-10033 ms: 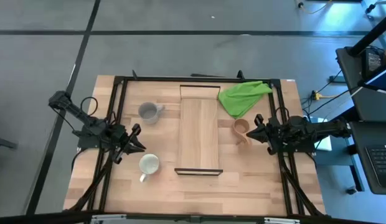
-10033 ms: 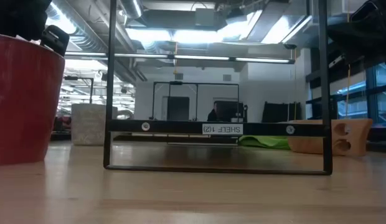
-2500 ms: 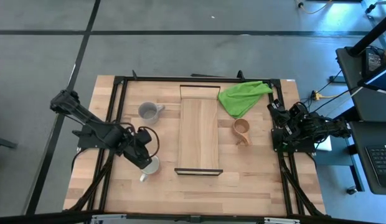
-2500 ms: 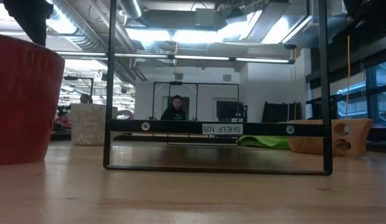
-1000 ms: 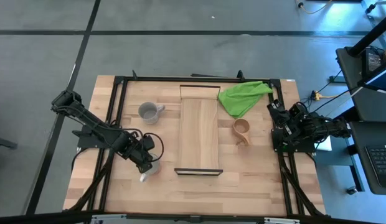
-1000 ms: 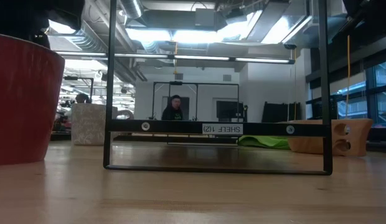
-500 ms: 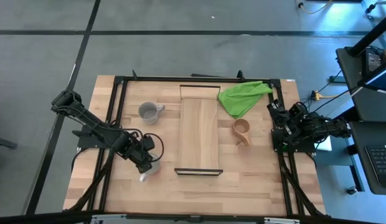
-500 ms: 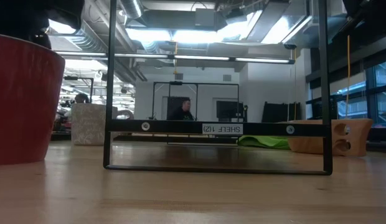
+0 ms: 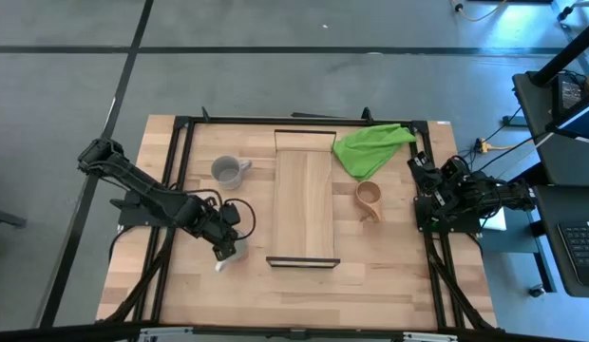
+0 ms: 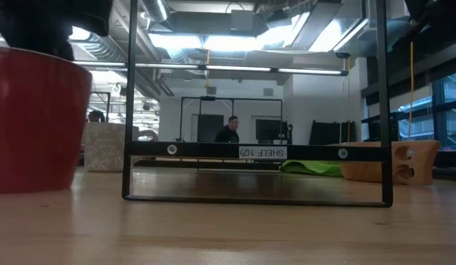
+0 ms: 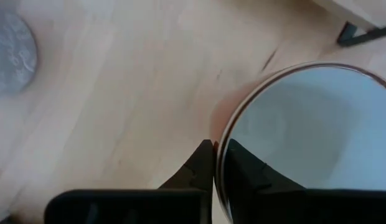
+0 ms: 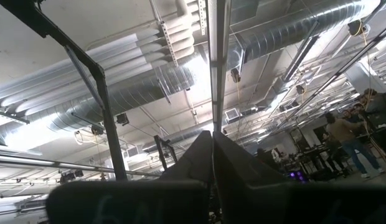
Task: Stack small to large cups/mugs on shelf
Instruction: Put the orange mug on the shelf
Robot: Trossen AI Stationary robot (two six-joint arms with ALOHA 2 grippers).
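The red mug, white inside [image 11: 305, 124], stands on the tabletop left of the shelf's near end [image 9: 302, 256]; the low view shows it close up [image 10: 37, 118]. My left gripper [image 9: 228, 245] is over it, shut on its rim. The grey mug [image 9: 228, 171] stands farther back on the left. The tan wooden cup [image 9: 369, 199] sits right of the shelf [image 9: 304, 199]. My right gripper [image 9: 420, 180] is folded back at the right edge, shut, pointing up at the ceiling [image 12: 211, 155]. My left gripper pinches the red mug's rim [image 11: 220, 146], one finger [image 11: 243, 168] inside the mug and the other [image 11: 202, 165] outside the wall. The fingers come steeply from above, pointing down. The mug is upright with its base on the tabletop [image 10: 37, 188].
A bright green cloth [image 9: 370, 147] lies at the back right beside the shelf's far end. Black frame rails [image 9: 176, 180] run along the table's left and right sides. A person [image 10: 229, 131] shows far off in the room behind.
My left gripper has shut on the red mug's rim. The mug, still upright, has shifted a little toward the shelf.
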